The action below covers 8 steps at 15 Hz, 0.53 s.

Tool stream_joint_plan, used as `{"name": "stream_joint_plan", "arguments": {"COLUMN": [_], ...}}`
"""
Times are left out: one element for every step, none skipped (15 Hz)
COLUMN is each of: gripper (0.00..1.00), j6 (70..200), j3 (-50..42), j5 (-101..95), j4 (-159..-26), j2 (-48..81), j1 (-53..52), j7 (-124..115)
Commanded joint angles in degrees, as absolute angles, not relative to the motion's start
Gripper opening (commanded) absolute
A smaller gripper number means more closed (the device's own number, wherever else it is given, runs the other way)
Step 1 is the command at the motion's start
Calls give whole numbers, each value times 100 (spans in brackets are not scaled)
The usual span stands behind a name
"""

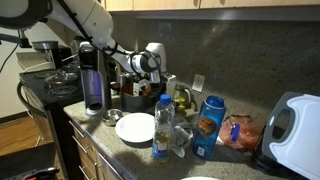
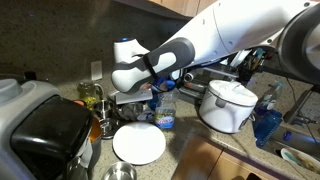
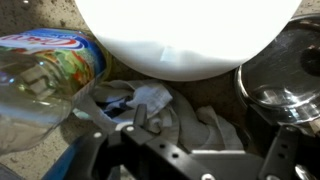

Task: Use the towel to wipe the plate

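Observation:
A white plate (image 3: 185,35) fills the top of the wrist view; it also lies on the counter in both exterior views (image 1: 135,127) (image 2: 138,143). A crumpled grey towel (image 3: 165,108) lies just behind the plate, between an oil bottle and a metal pot. My gripper (image 3: 210,135) hangs low over the towel with its fingers spread on either side of it, open. In both exterior views the gripper (image 1: 158,90) (image 2: 143,102) points down behind the plate. The towel is mostly hidden in the second.
A clear oil bottle (image 3: 40,85) (image 1: 162,125) (image 2: 165,105) stands close beside the towel. A shiny metal pot (image 3: 290,70) sits on the other side. A blue canister (image 1: 208,127), a black soda maker (image 1: 92,75) and a white pot (image 2: 228,105) crowd the counter.

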<state>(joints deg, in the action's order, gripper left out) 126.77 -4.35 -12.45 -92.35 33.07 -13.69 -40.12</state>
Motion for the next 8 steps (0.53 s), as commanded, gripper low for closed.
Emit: {"name": "stream_joint_plan", "arguments": {"gripper": [100, 100, 100, 100, 100, 100, 100, 100], "j6": [12615, 12626, 12670, 12691, 12730, 12768, 12772, 12757], "j3": [-530, -543, -574, -598, -642, -681, -715, -738], "j5": [-1232, -1222, -1226, -1225, -1257, -1278, -1287, -1280], "j4": [-9203, -9192, -9189, -9181, -9161, -9139, -9107, -9075], "j2": [3431, 3484, 3527, 3564, 3603, 3640, 3679, 3713], "j1": [-1390, -1366, -1350, -1335, -1333, -1331, -1326, -1317], "j7": [-4376, -4422, -4501, -4557, -4602, -4671, -4713, -4758]}}
